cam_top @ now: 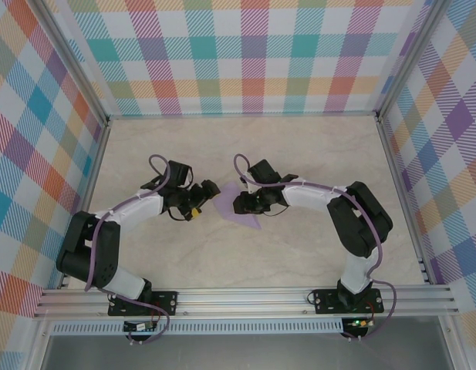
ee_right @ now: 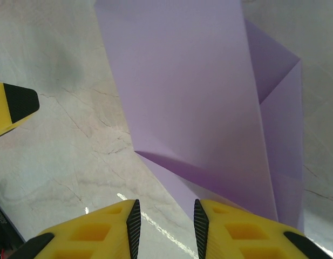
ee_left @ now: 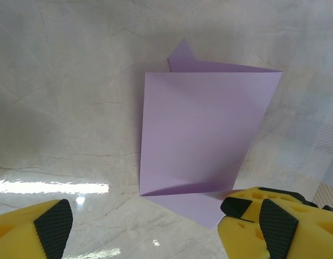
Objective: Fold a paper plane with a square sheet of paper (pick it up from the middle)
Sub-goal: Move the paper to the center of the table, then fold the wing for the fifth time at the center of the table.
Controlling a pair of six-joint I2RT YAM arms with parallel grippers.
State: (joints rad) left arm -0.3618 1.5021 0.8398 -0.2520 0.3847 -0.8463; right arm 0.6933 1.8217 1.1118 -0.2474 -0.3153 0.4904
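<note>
Fingers first: my left gripper (ee_left: 155, 216) is hanging wide, its yellow fingers (ee_left: 50, 229) spreading well past the sheet's width and gripping nothing. My right gripper (ee_right: 165, 224) is sitting narrowed to a slim gap with bare desk (ee_right: 58, 162) showing through it, so nothing is being pinched there either. One of its fingers is hovering over the paper's near edge, and I can't tell whether it is touching.

Just beyond, the square sheet of paper (ee_left: 201, 135) is lying on the desk between my two grippers. It's looking half folded: one pale lavender panel is tenting up off the desk along a crease, a lower layer is poking out beneath it, and at the far end a small pointed corner is peeking out behind.

I'm judging it feather-light, thin and floppy, likely to skate on this glossy desk and to crumple under a hard squeeze. The best hold, I reckon, is that raised edge near the middle, pinched gently.
</note>
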